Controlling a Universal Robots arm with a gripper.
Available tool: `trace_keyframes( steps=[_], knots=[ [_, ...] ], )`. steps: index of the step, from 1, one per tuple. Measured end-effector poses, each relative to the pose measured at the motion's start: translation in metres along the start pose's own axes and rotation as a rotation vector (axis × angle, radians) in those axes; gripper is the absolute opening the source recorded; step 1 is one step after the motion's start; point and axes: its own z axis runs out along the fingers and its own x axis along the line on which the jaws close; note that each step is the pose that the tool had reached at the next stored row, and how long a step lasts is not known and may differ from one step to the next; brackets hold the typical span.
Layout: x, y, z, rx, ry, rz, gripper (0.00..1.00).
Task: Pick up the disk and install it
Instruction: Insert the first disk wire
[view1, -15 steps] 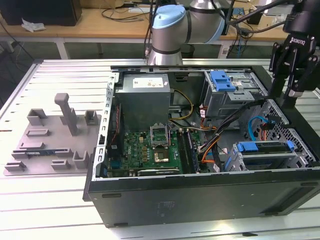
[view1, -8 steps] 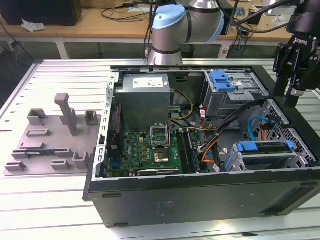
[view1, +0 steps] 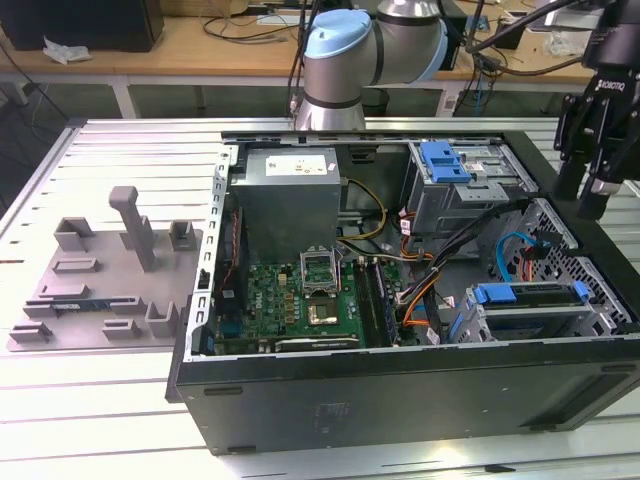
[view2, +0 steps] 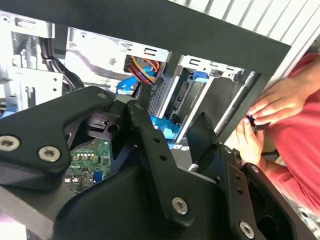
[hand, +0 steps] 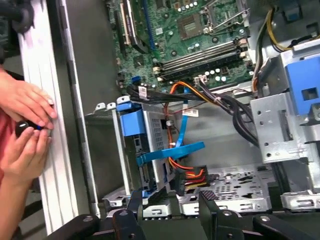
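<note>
The computer case (view1: 400, 400) lies open on its side, so its bays face upward — the disk (hand: 150, 132), in its blue bracket, stands on edge in the metal cage (hand: 100, 150) by the cables (hand: 210, 97). The gripper (hand: 172, 200) hangs over it, part open and holding nothing

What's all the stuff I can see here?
computer case: one, black, open, middle
motherboard: one, green, inside the case
power supply: one, grey, inside the case
disk: one, silver with blue carrier, case's bay, exterior view's right
parts tray: one, grey, exterior view's left
cables: several, orange, blue, black, inside the case
hands: two, beside the case
arm: one, silver and light blue, behind the case
gripper: one, black, open, empty, over the case
</note>
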Motion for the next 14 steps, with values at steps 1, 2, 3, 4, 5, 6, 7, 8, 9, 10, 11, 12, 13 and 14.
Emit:
trace_keyframes(
  steps=[1,2,3,4,5,6,7,8,9,10,11,12,13,14],
  knots=[
    [-0.0004,-0.0011,0.0004,-0.0090,0.0092,-0.003,0.56],
    [-0.0009,-0.0013,0.0013,-0.0172,0.0146,-0.006,0.56],
    [-0.0017,-0.0014,0.0031,-0.0237,0.0177,-0.009,0.56],
    [-0.0028,-0.0014,0.0056,-0.0286,0.0200,-0.011,0.56],
    [-0.0044,-0.0018,0.0080,-0.0293,0.0207,-0.011,0.56],
    [-0.0054,-0.0020,0.0095,-0.0293,0.0210,-0.011,0.56],
    [-0.0067,-0.0024,0.0118,-0.0293,0.0210,-0.011,0.56],
    [-0.0082,-0.0025,0.0151,-0.0300,0.0214,-0.011,0.56],
    [-0.0087,-0.0026,0.0164,-0.0330,0.0231,-0.013,0.56],
    [-0.0089,-0.0026,0.0169,-0.0383,0.0260,-0.015,0.56],
    [-0.0092,-0.0026,0.0177,-0.0440,0.0293,-0.017,0.56],
    [-0.0096,-0.0026,0.0185,-0.0468,0.0308,-0.018,0.56],
    [-0.0103,-0.0026,0.0204,-0.0506,0.0338,-0.020,0.56],
    [-0.0111,-0.0027,0.0223,-0.0528,0.0361,-0.021,0.55]
  ],
)
